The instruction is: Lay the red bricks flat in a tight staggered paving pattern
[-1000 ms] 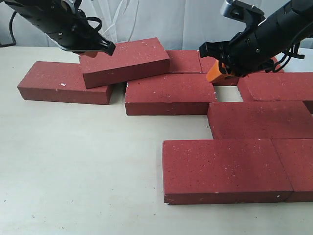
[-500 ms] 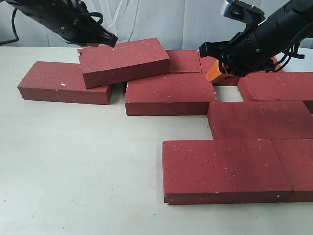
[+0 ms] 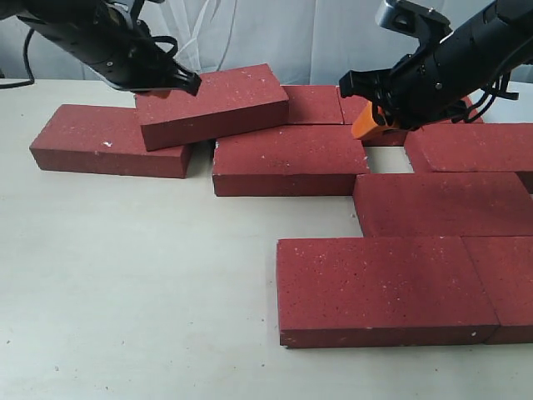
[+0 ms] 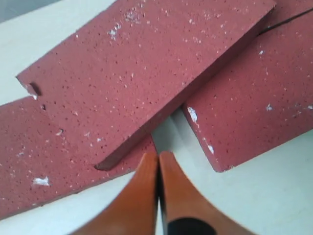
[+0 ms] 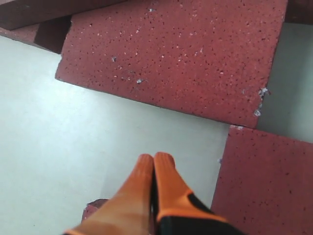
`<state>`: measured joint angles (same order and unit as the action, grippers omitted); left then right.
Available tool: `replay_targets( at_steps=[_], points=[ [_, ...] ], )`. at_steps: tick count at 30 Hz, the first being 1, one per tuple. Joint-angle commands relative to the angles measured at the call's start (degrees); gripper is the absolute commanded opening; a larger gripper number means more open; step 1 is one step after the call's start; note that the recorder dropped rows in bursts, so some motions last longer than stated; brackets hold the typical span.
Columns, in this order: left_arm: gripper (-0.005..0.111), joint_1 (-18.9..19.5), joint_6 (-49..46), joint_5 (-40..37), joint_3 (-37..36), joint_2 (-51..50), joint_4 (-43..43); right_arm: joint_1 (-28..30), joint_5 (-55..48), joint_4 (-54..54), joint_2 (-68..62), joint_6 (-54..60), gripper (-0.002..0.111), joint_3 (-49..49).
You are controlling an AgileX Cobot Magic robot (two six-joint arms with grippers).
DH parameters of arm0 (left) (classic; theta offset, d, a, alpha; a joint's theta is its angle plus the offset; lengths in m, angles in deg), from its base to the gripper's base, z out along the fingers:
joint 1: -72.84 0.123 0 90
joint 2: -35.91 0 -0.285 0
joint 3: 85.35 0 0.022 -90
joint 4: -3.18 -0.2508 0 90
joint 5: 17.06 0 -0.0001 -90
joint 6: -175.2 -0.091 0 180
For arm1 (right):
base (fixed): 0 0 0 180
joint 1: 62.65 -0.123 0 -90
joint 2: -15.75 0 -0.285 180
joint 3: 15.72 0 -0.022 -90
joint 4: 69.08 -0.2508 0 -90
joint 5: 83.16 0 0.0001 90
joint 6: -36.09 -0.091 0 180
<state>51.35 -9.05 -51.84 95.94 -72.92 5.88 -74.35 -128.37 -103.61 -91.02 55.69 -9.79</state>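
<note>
Several red bricks lie on the pale table (image 3: pixel 125 275). One red brick (image 3: pixel 212 104) sits askew on top of others, its end over the left brick (image 3: pixel 100 140) and next to the centre brick (image 3: pixel 287 158). My left gripper (image 3: pixel 188 82) is shut and empty high above the table, in front of the askew brick. In the left wrist view its orange fingertips (image 4: pixel 157 156) point at the gap below that brick (image 4: pixel 146 63). My right gripper (image 3: pixel 366 125) is shut and empty, hovering over the table in front of the centre brick (image 5: pixel 181 54), with its fingertips (image 5: pixel 154 159) above bare table.
Flat bricks fill the right side: one at the back (image 3: pixel 315 103), one at the right (image 3: pixel 475 146), one below it (image 3: pixel 441 204), and two side by side in front (image 3: pixel 383 287) (image 3: pixel 508 283). A white curtain hangs behind. Bare table lies left and front.
The left gripper lifted a little and came back down but is still well above the bricks. The bricks and the right arm have not moved.
</note>
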Motion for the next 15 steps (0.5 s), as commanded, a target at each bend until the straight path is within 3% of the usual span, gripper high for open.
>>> replay_targets(
  at_steps=[1,6,15],
  points=[
    [0.000,0.96,1.04,-3.05,-0.06,-2.93,0.46,0.22,0.55,0.08,0.57,0.26,-0.001,0.17],
    [0.000,3.68,1.05,-6.12,0.91,-8.66,7.47,0.22,0.72,-0.29,0.46,0.26,-0.001,0.17],
    [0.000,3.68,-4.89,-0.04,2.12,-16.41,24.83,0.22,0.84,-0.29,0.46,0.26,-0.001,0.17]
  ],
)
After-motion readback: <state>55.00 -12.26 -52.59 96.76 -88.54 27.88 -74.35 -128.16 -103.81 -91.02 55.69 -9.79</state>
